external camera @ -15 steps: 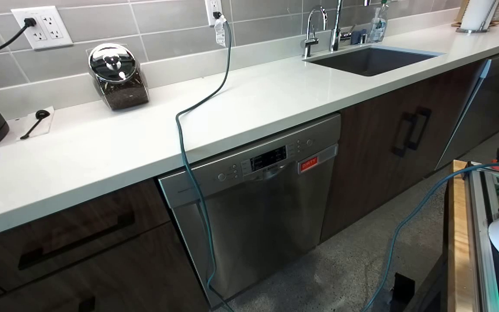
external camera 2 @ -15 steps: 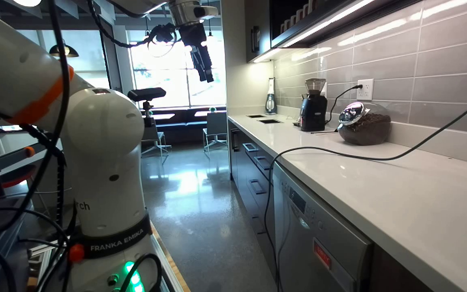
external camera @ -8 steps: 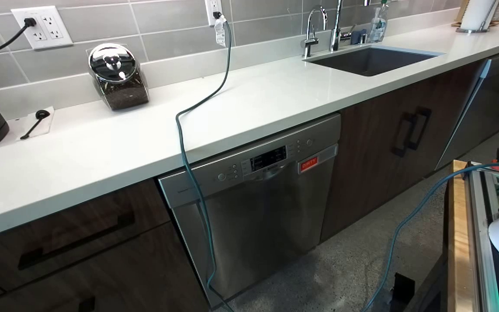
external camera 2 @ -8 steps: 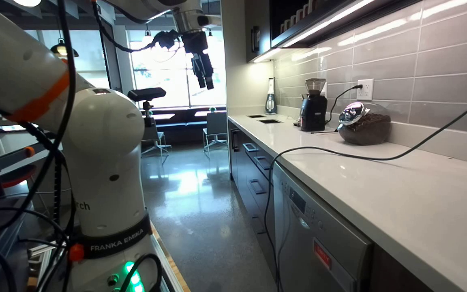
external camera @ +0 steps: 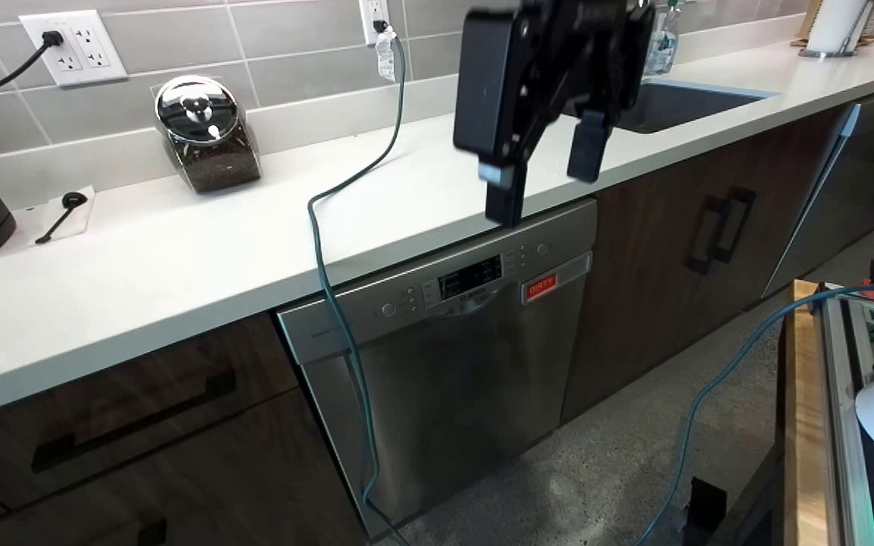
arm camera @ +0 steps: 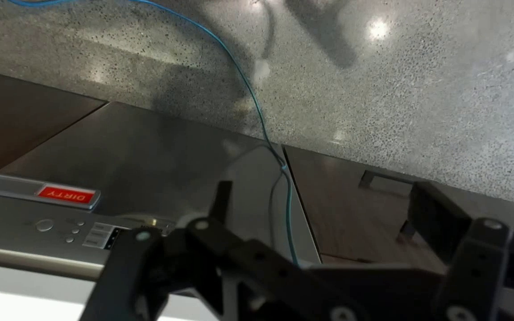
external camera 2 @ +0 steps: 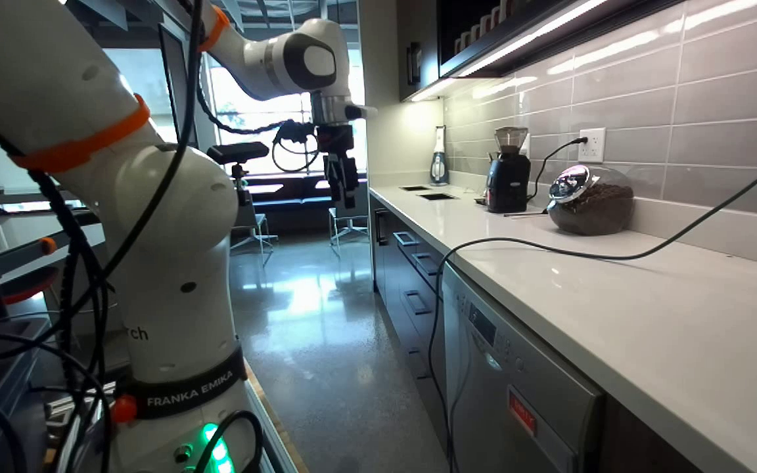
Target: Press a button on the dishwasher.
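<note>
Clock positions are taken from the centre of each view. In an exterior view, the dishwasher (external camera: 475,387) is located at 6 o'clock, with its control strip (external camera: 437,271) near the centre. The gripper (external camera: 545,196) is seen between 1 and 2 o'clock, directed downward; its fingers (external camera: 506,201) are spread well apart and nothing is held. The edge of the countertop (external camera: 202,250) may be struck if the gripper is lowered too close in. The cable (external camera: 317,235), hung across the dishwasher front at 8 o'clock, may be snagged by a sideways sweep.

In an exterior view, the gripper is found between 10 and 11 o'clock above the floor (external camera 2: 326,368), and the dishwasher between 4 and 5 o'clock. The remaining reach is hard to judge; if underestimated, the press may fall short.

In the wrist view, the buttons (arm camera: 75,231) are located at 8 o'clock, outside the span of the fingers, and the display (arm camera: 115,237) is partly covered by the gripper. A wrong button may be pressed, because the buttons are small and closely set. The cable is seen through the finger gap at 5 o'clock and could be caught if descent is made there.
</note>
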